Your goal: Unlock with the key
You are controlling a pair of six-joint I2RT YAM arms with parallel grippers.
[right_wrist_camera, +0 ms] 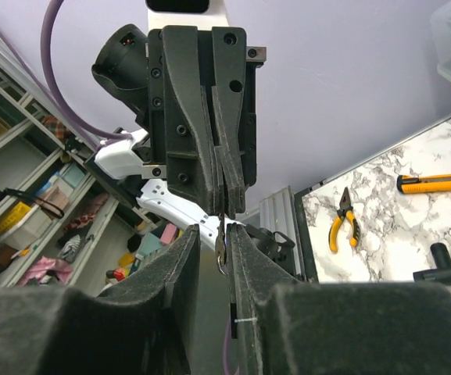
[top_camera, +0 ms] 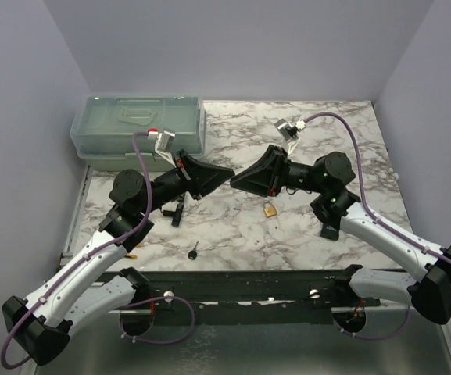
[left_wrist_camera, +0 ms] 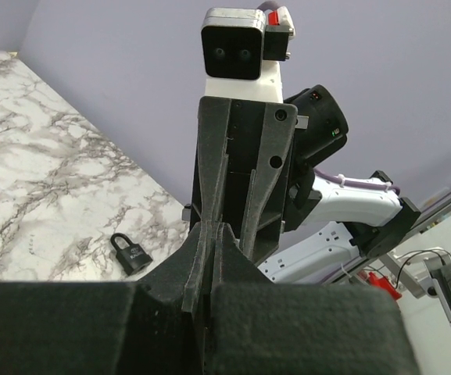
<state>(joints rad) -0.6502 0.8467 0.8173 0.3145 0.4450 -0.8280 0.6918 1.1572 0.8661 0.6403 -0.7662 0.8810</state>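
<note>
A tiny thing with a round black head, lies on the marble near the front edge, apart from both grippers. My left gripper (top_camera: pixel 230 173) and right gripper (top_camera: pixel 235 178) meet tip to tip above the table's middle. The left one (left_wrist_camera: pixel 214 228) is shut; the key, a thin metal piece (right_wrist_camera: pixel 223 246) with a curved end, sticks out of its tips. That piece hangs in the gap of my right gripper (right_wrist_camera: pixel 212 234), whose jaws stand slightly apart, close to one finger. A brass padlock (top_camera: pixel 270 208) lies below the right gripper. A black padlock (left_wrist_camera: pixel 131 251) shows on the marble.
A translucent green toolbox (top_camera: pixel 139 129) stands at the back left. A black T-shaped piece (top_camera: pixel 177 209) lies under the left arm. Yellow-handled pliers (right_wrist_camera: pixel 340 221) and a yellow-handled tool (right_wrist_camera: pixel 436 182) lie near the table's left edge.
</note>
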